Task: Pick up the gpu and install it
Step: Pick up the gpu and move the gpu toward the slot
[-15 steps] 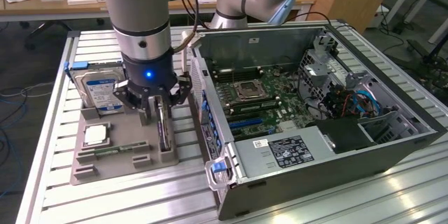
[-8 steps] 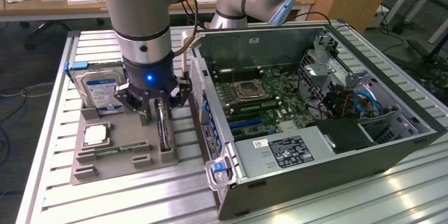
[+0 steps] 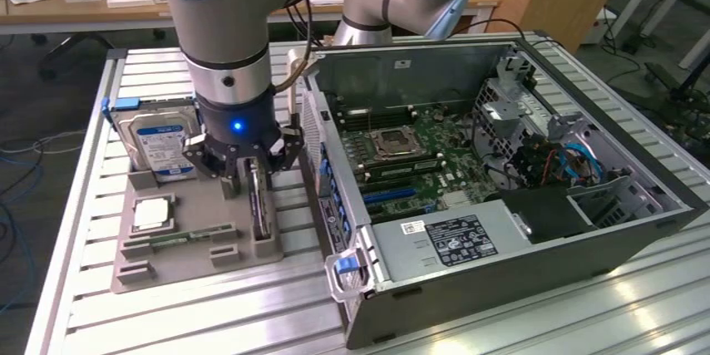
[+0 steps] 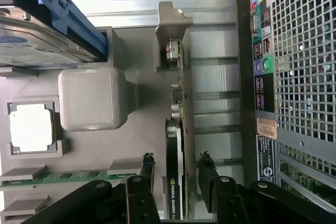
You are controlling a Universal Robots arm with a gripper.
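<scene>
**Exterior view.** Noted gripper (image 3: 253,170) hanging straight down from the arm (image 3: 228,39), low over a grey holder tray (image 3: 183,270) on the slatted metal table (image 3: 533,322). Found gpu (image 3: 259,209) directly under the gripper, standing on its long edge in a slot of the tray, upper end between the fingers. Jaws spread wide, one finger to each side of the card. Cannot tell from this view whether either finger touches it. Logged hard drive (image 3: 155,143), blue-white label, upright in the tray just beside the gripper, on the side away from the open computer case (image 3: 500,164). Logged processor chip (image 3: 152,214) lying flat and green memory stick (image 3: 178,239) standing on its long edge in the tray on that same side, farther from the gripper than the gpu. Case near the gripper's other side, panel off, motherboard (image 3: 421,164) exposed.

**Wrist view.** Looked down past gripper (image 4: 177,169): gpu (image 4: 176,145) seen edge-on, running between the two black fingers (image 4: 148,167). Clear gap at the finger on the hard drive's side. Other finger just beside the card, contact not discernible. Spread wide, nothing clamped. Bare tray (image 4: 137,140) visible between card and finger. Hard drive (image 4: 31,45), processor chip (image 4: 31,127) and memory stick (image 4: 68,178) to one side of the gripper. Rear grille of the computer case (image 4: 299,77) to the other.
</scene>
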